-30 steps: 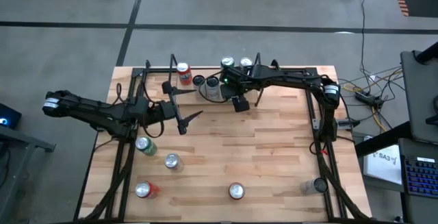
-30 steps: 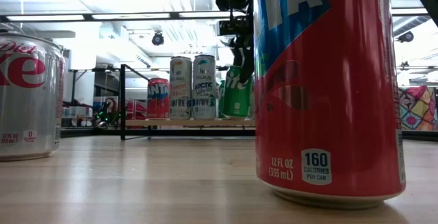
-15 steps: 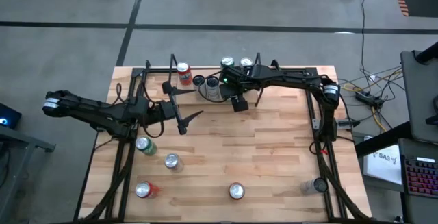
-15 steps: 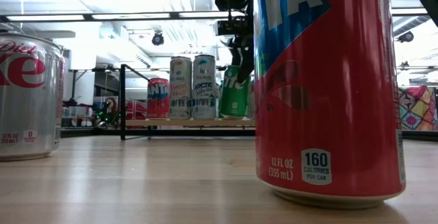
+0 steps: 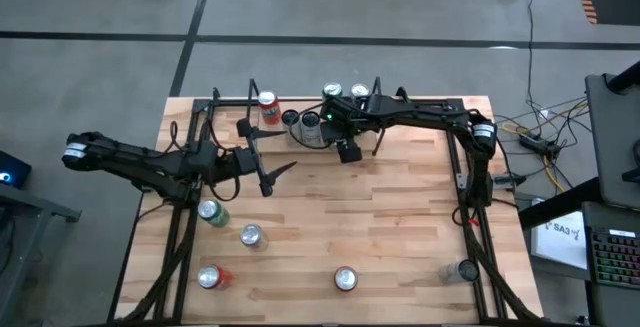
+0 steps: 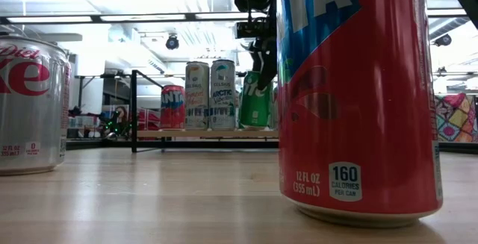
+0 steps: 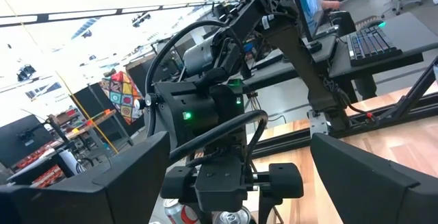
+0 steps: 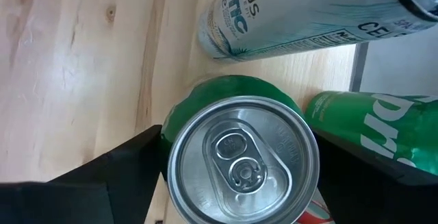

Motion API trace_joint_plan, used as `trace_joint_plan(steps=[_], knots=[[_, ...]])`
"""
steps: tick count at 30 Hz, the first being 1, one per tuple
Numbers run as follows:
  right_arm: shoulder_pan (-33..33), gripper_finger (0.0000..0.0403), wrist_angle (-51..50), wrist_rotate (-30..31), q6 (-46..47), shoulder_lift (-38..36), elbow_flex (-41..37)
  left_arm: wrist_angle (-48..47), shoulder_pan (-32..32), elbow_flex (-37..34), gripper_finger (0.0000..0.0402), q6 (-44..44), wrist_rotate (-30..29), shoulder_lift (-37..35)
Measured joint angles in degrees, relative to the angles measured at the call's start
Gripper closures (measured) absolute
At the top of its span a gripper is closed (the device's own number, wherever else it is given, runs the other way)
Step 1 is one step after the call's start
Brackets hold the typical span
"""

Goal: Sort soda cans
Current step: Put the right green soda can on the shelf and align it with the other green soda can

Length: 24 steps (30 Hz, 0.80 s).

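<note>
**Green can released at the back row**

My right gripper (image 8: 236,176) has just spread its fingers off the green metal soda can (image 8: 243,159), now standing by the far rail beside another green one. I judge it placed. Left gripper (image 5: 268,177) waits open mid-table.

Overhead camera faces down; low camera sits close behind a red can (image 6: 357,98).

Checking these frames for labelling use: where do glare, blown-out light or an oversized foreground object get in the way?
Low view: a red can right by the lens fills the frame's right and overflows its top, and the ceiling lights wash out; left wrist view: the background is blown white behind the right arm; right wrist view: evenly lit, the green can top sharp; high view: even, without glare.
</note>
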Motion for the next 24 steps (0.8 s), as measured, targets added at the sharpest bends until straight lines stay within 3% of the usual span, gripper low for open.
trace_joint_plan(steps=[8, 14, 24], knots=[[0.00, 0.0078, 0.69, 0.30, 1.01, -0.01, 0.00, -0.29, 0.00, 0.00, 0.0063, 0.02, -0.02, 0.00], [0.00, 0.0078, 1.17, 6.14, 2.05, -0.02, 0.00, -0.26, 0.00, 0.00, 0.0063, 0.17, -0.02, 0.00], [0.00, 0.0077, 1.63, 6.13, 0.54, -0.02, 0.00, -0.26, 0.02, 0.00, 0.0063, 0.22, -0.02, 0.00]])
